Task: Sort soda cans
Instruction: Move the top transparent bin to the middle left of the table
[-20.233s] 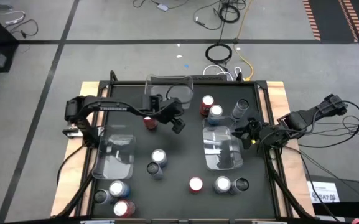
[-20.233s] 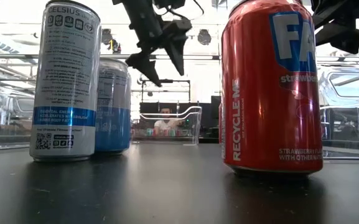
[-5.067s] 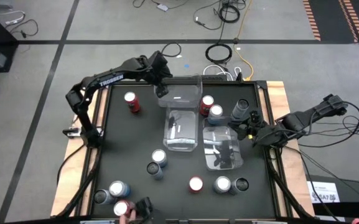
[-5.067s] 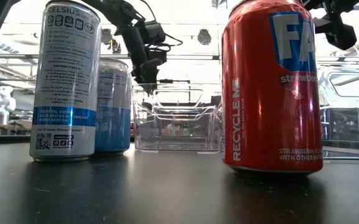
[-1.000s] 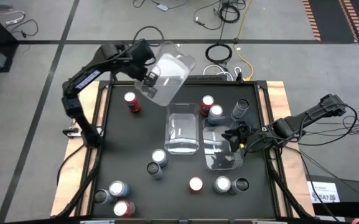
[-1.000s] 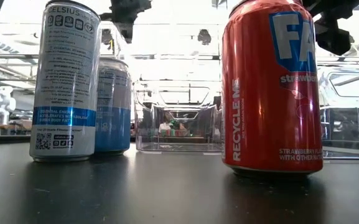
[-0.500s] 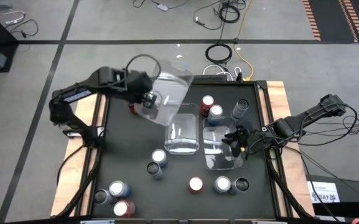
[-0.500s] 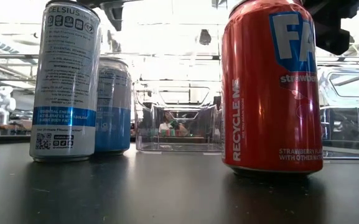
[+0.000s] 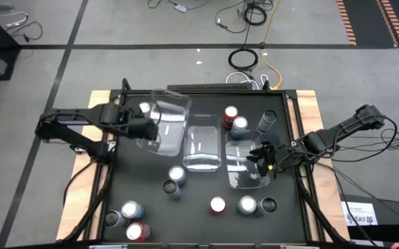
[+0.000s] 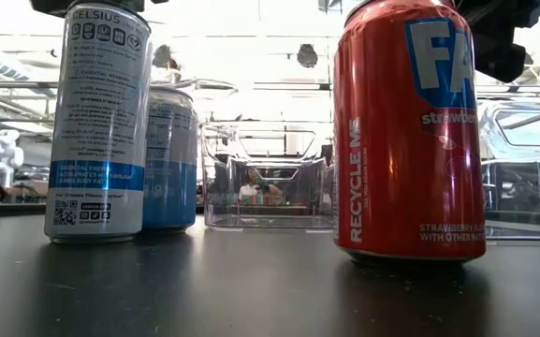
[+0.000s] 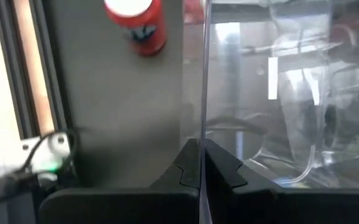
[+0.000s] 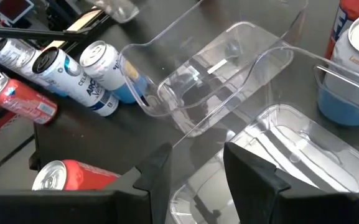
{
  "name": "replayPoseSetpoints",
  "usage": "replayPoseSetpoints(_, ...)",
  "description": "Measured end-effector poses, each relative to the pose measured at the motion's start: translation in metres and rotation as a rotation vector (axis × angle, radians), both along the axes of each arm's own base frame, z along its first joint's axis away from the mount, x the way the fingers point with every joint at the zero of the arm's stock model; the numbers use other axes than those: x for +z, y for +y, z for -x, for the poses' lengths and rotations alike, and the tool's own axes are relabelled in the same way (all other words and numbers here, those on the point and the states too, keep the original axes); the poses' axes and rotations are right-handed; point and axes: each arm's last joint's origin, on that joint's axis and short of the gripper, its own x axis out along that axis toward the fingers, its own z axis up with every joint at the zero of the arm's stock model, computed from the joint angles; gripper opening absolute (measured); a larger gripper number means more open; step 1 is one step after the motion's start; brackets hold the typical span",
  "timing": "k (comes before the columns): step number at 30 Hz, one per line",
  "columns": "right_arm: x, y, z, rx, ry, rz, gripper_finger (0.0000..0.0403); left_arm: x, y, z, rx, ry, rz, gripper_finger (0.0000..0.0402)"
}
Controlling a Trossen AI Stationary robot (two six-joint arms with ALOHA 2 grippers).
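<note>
My left gripper [image 9: 149,128] is shut on a clear plastic bin [image 9: 168,124] held over the table's left middle. A red soda can [image 9: 144,108] stands just behind it. Two more clear bins sit on the table, one in the middle [image 9: 202,149] and one to the right [image 9: 244,173]. My right gripper [image 9: 263,158] stands open over the right bin's edge [image 12: 254,118], with a gap between its fingers; whether they touch the bin I cannot tell. Soda cans stand upright behind the bins [image 9: 239,124] and near the front edge [image 9: 218,205]. My left gripper pinches one wall of the clear bin at its rim [image 11: 202,124] between its two fingers. The fingers come from above, pointing steeply down. The bin juts from the fingers toward the table's right and looks clear of the table.
A silver can [image 10: 96,122], a blue can [image 10: 171,159] and a red can [image 10: 408,131] stand at the front. More cans stand at the front left corner [image 9: 130,211] and front right [image 9: 247,205]. Dark bare table lies between the bins and the front cans.
My left gripper has carried the clear bin from beyond the table's far edge toward the near and left edges and upward. Its wrist has rolled, and the bin has turned with it. My right gripper has stayed in place, rolling slightly.
</note>
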Motion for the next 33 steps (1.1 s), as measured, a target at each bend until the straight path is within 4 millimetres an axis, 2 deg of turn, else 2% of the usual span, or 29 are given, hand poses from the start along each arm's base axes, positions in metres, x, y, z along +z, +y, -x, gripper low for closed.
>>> replayPoseSetpoints(17,0.000,0.001,0.000,0.025,0.009,-0.008,0.0137,-0.069,-0.041,0.013,0.128,0.115,0.100,0.0007)
replayPoseSetpoints(28,0.000,0.001,0.000,0.047,0.016,-0.021,0.0137,-0.125,-0.039,0.015,0.158,0.134,0.163,0.0007)
replayPoseSetpoints(33,0.000,0.001,0.000,0.047,0.017,-0.021,0.0137,-0.139,-0.036,0.011,0.147,0.091,0.174,0.0012)
